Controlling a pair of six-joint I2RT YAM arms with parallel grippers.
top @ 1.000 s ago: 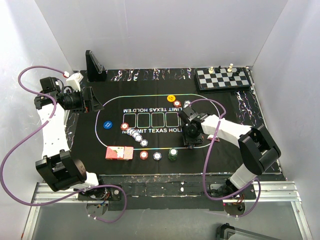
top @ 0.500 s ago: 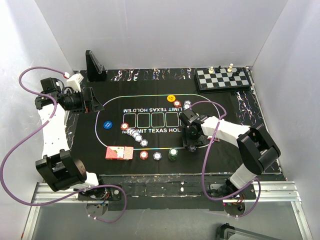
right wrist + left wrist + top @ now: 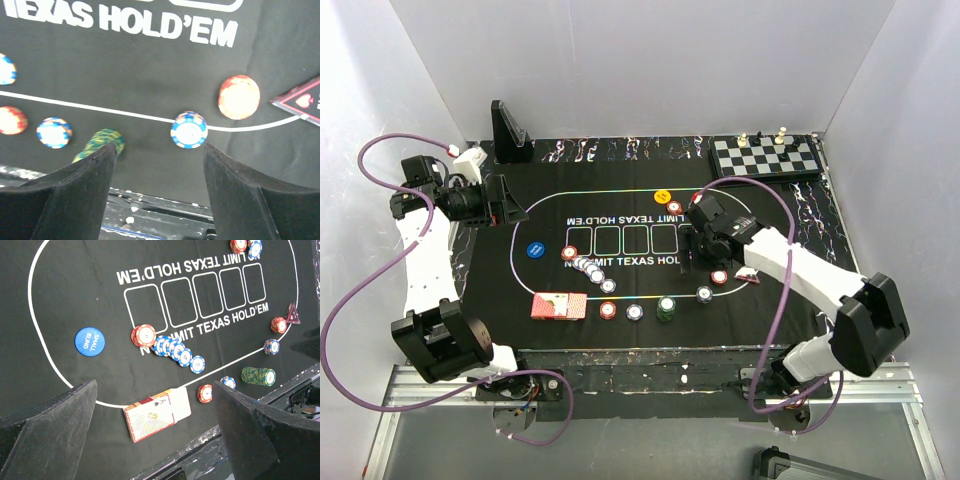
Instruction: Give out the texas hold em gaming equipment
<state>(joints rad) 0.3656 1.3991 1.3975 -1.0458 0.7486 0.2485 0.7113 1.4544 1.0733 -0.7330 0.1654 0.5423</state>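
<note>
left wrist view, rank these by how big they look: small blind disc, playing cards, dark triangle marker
1. playing cards
2. small blind disc
3. dark triangle marker, though it lies farther from the camera, so its true size is unsure

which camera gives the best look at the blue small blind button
Left wrist: the blue button is large enough to read SMALL BLIND. The top external view shows only a small blue dot; the right wrist view misses it.

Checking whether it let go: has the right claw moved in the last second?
Yes. In the top view the right claw has drawn back from the mat's near edge toward the printed lettering, uncovering a red chip and a blue chip.
</note>
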